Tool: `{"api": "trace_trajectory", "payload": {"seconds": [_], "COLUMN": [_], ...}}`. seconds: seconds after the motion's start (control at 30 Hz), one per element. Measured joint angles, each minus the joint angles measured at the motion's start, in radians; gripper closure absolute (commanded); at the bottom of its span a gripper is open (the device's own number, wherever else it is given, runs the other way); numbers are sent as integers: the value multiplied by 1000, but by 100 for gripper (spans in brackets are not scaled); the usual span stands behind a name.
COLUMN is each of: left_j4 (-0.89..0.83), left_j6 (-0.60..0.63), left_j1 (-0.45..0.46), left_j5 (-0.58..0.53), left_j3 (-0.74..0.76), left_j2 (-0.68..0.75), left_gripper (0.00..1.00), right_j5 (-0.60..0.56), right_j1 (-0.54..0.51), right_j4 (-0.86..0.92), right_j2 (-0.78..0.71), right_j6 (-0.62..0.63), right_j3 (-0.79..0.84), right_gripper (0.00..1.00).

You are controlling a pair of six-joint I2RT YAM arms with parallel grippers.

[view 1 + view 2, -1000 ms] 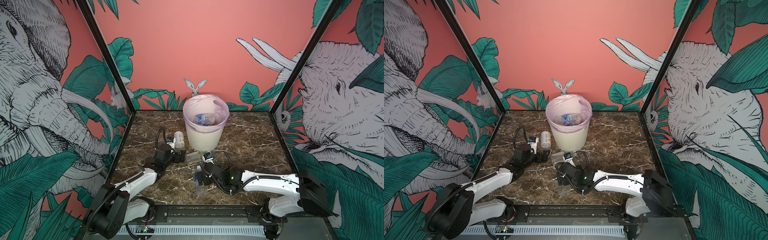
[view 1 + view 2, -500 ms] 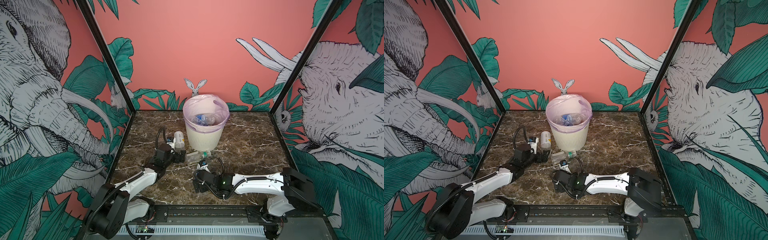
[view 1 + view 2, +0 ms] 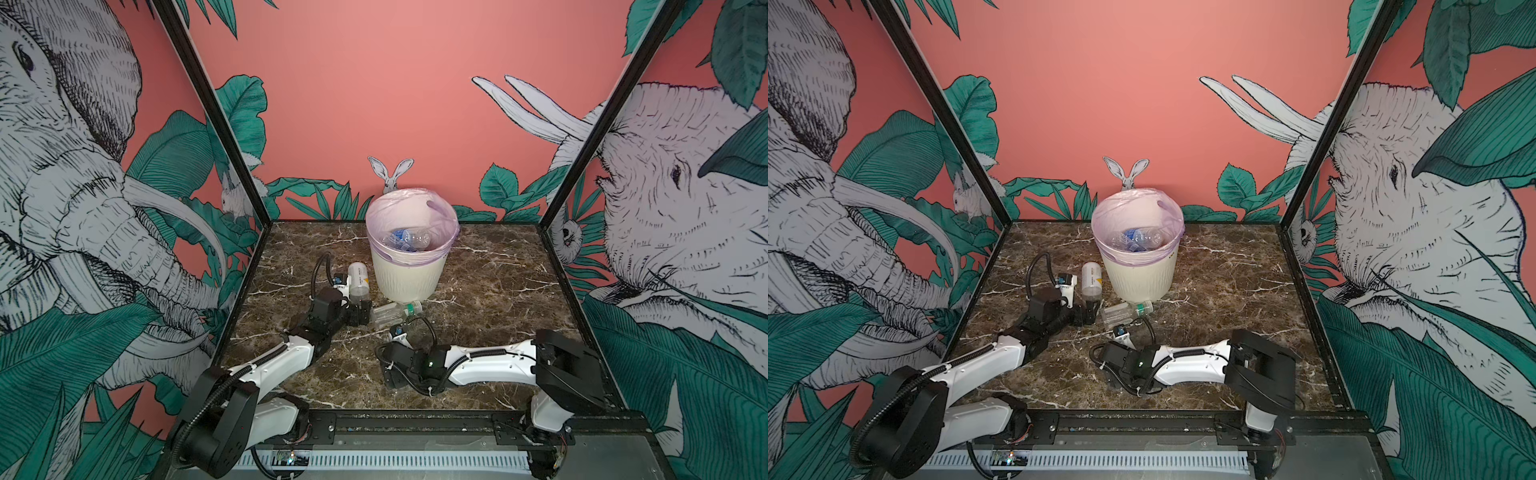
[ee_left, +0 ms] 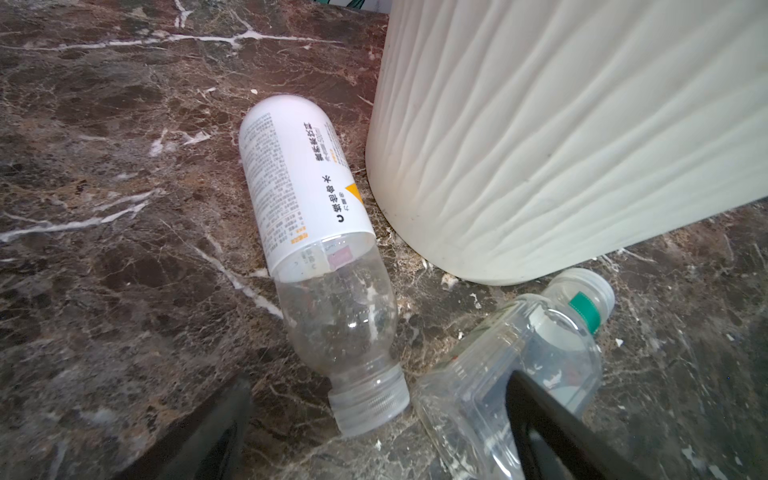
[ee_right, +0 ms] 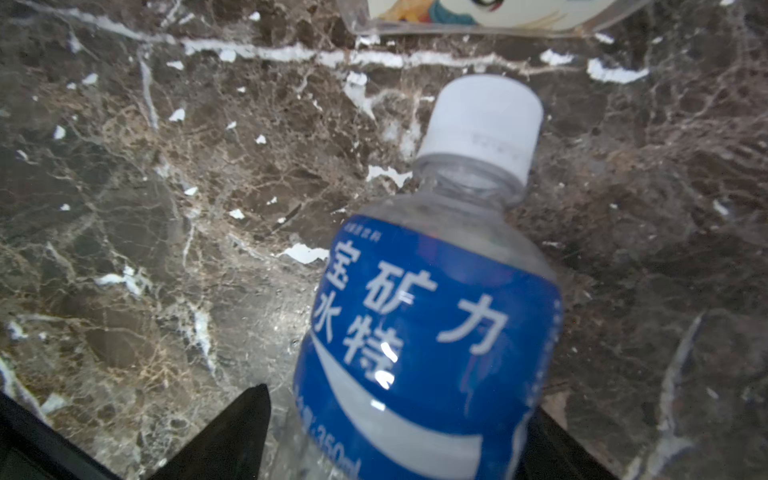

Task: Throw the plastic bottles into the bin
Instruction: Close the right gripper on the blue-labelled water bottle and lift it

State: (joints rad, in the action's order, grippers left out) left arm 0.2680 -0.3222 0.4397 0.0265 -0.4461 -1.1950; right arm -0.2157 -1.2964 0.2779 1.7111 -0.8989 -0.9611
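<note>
Right tool (image 5: 399,399) withdrawn, straddling blue bottle (image 5: 432,316)

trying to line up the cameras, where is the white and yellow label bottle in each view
In a top view: the white-and-yellow label bottle lies below centre, just left of the bin.
In a top view: the same bottle, again just left of the bin.
Left wrist: mid-picture, lying flat, cap end nearest the camera.
Right wrist: not in it; a blue-label bottle fills it.
Shared landmark: the ribbed bin wall, absent only from the right wrist view.

Bright, even light; rt wrist view blurred.
</note>
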Motion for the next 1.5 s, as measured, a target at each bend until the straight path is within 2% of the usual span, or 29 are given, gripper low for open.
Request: {"api": "trace_trajectory", "payload": {"seconds": [0.3, 0.37, 0.63, 0.73, 1.0, 1.5], "left_j4": [0, 0, 1, 5, 8, 8], "left_j6": [0, -1, -7, -10, -12, -15], "left_j1": [0, 0, 0, 0, 0, 0], "left_j5": [6, 8, 16, 18, 19, 22], "left_j3": [0, 0, -4, -6, -8, -10], "left_j2": [-8, -13, -27, -36, -44, -48], "left_gripper": [4, 4, 4, 4, 4, 4], "right_j5": [19, 19, 9, -3, -98, -375], "right_j1": [-4, -6, -9, -12, -26, -40], "right_j4": [32, 40, 54, 60, 74, 52], "right_j2": [22, 24, 27, 23, -94, -508], "right_j6": [-3, -3, -5, -5, 8, 46], "right_j3": [-11, -11, -23, -23, 57, 278], "right_gripper": [14, 17, 41, 55, 58, 60]}}
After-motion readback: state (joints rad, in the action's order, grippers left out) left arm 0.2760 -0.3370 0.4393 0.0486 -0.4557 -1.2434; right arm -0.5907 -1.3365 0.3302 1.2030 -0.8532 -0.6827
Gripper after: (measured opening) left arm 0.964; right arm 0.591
